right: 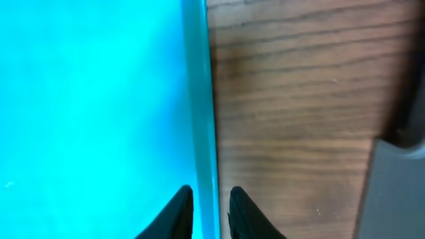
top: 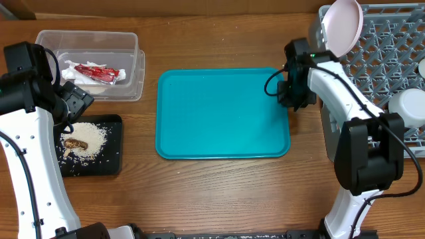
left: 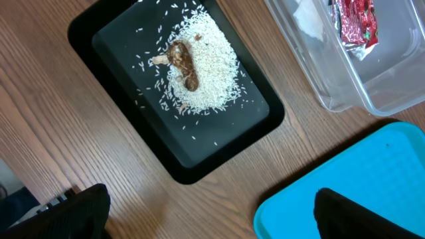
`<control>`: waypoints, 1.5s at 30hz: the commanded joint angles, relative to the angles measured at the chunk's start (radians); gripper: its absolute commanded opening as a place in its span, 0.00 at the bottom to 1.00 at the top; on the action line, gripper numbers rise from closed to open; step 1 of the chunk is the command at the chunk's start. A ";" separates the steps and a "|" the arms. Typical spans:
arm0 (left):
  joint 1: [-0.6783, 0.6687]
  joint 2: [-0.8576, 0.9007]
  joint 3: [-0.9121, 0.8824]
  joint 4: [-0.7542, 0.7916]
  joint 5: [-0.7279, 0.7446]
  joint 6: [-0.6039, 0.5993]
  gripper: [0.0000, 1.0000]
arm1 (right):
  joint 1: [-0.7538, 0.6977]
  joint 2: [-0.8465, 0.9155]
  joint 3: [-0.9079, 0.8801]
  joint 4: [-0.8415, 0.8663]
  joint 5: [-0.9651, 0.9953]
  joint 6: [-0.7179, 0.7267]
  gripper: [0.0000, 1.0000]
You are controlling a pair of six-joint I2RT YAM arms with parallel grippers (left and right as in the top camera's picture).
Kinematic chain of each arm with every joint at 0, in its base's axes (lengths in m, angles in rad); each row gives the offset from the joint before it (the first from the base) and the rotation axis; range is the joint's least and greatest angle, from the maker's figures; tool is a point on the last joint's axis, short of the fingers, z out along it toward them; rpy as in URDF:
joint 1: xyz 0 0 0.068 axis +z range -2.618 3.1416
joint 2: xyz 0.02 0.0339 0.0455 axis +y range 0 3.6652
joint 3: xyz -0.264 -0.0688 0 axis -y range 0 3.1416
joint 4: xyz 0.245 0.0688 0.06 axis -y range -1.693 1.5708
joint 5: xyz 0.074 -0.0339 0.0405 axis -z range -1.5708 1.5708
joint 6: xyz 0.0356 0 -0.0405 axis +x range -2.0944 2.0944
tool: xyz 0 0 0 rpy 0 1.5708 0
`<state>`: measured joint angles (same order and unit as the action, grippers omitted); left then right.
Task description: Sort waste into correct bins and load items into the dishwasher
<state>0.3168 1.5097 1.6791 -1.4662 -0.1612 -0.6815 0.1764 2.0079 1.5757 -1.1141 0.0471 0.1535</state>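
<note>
- R hand [right: 211, 211] sits at bottom of its wrist view; fingers [right: 180, 209] a narrow gap apart, astride the rim of the teal tray [right: 93, 99]; sliver of wood shows btw rim & outer finger, so not clamped on it; nothing held
- table [right: 299, 99]: wood grain on outer side of R hand; grey corner of dish rack [right: 395, 192] just past that
- L hand [left: 211, 199]: fingers spread wide, hovering over the table, holding nothing; teal tray corner lies by one fingertip
- black tray [left: 222, 143] ahead of L hand, flat on table; rice [left: 209, 73] heaped mid-tray w/ stray grains round it; brown lump [left: 184, 63] on top of the heap
- clear tub [left: 332, 99] ahead of L hand & off to the teal-tray side; near black tray, not touching; red wrapper [left: 355, 23] inside, lying on white napkins [top: 76, 76]
- overhead view: teal tray lies btw the two hands; R hand at its rack-side edge, L hand well apart from it, by the black tray
- dish rack on far side of R hand from the teal tray; plate [top: 344, 26] stands tilted at the rack corner, near R hand; white dish [top: 406, 106] further along the rack, more towards the R arm's base
</note>
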 commanded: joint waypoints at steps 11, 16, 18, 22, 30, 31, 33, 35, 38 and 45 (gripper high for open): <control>0.003 0.002 0.005 0.002 -0.003 -0.011 1.00 | -0.002 -0.215 0.282 -0.362 -0.198 0.087 0.26; 0.003 0.002 0.005 0.002 -0.003 -0.011 1.00 | 0.056 -0.359 0.249 -0.480 -0.194 0.109 0.27; 0.003 0.002 0.005 0.002 -0.003 -0.011 1.00 | 0.100 -0.417 0.211 -0.490 -0.179 0.115 0.28; 0.003 0.002 0.005 0.002 -0.003 -0.011 1.00 | 0.222 -0.541 0.106 -0.490 -0.080 0.222 0.33; 0.003 0.002 0.005 0.002 -0.003 -0.011 1.00 | 0.351 -0.637 -0.004 -0.503 -0.049 0.341 1.00; 0.003 0.002 0.005 0.002 -0.003 -0.011 1.00 | 0.351 -0.637 -0.004 -0.504 -0.048 0.341 1.00; 0.003 0.002 0.005 0.002 -0.003 -0.011 1.00 | 0.351 -0.637 -0.004 -0.496 -0.048 0.341 1.00; 0.003 0.002 0.005 0.002 -0.003 -0.011 1.00 | 0.351 -0.637 -0.004 -0.490 -0.048 0.341 1.00; 0.003 0.002 0.005 0.002 -0.003 -0.011 1.00 | 0.351 -0.637 -0.004 -0.497 -0.048 0.341 1.00; 0.003 0.002 0.005 0.002 -0.003 -0.011 1.00 | 0.351 -0.637 -0.004 -0.521 -0.051 0.325 1.00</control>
<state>0.3168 1.5097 1.6791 -1.4666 -0.1612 -0.6815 0.5259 1.3872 1.5761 -1.6360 -0.0147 0.4774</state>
